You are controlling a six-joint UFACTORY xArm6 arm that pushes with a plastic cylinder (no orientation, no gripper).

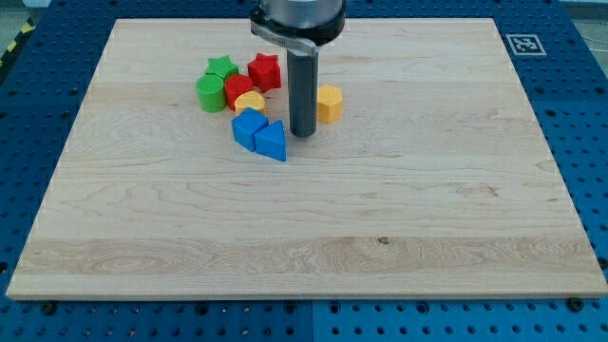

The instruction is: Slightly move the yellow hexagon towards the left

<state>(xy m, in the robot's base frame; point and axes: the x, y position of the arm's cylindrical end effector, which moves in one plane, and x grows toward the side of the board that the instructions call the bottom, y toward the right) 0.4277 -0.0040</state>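
Wooden board (380, 218) | my tip (302, 135) just left of yellow hexagon (329, 103) | tool state: cannot tell

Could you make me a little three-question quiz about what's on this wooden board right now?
1. True or false: my tip is at the view's right of the yellow hexagon.
2. Which block lies nearest the view's bottom? A) red star B) blue triangle C) green star
3. Fill in: the small yellow block sits beside a ___ block.

Key: 1 false; 2 B; 3 red
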